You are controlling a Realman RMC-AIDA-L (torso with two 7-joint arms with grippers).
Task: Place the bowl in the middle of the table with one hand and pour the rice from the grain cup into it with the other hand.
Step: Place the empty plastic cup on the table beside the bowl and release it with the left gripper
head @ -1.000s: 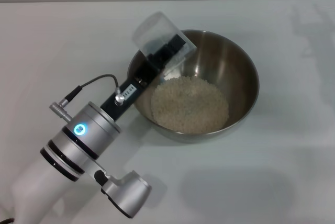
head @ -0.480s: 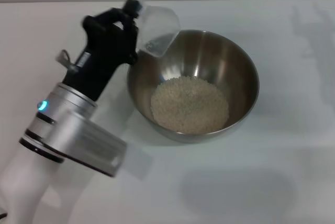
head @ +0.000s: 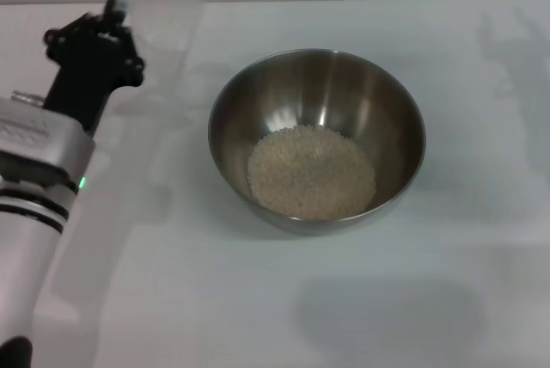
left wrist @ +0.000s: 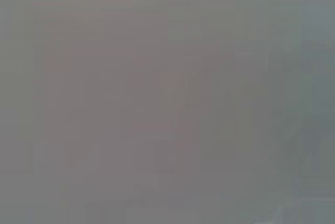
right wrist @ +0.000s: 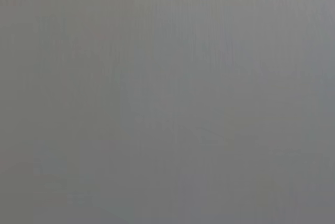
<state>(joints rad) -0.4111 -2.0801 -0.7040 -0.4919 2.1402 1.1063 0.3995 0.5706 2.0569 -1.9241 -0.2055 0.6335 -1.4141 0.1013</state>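
Observation:
The steel bowl [head: 316,140] stands on the white table [head: 258,299] near its middle, in the head view. A mound of pale rice [head: 311,170] lies in its bottom. My left gripper [head: 105,31] is at the far left of the table, well clear of the bowl's left rim. The grain cup [head: 165,31] shows only as a faint clear smear at the gripper's tip, held up off the table. The right gripper is out of view. Both wrist views show only plain grey.
The left arm's silver body [head: 34,179] runs along the table's left edge. The far edge of the table [head: 344,0] lies behind the bowl.
My left arm has swung left and back from over the bowl's rim, carrying the cup away with it. The bowl and rice have not moved.

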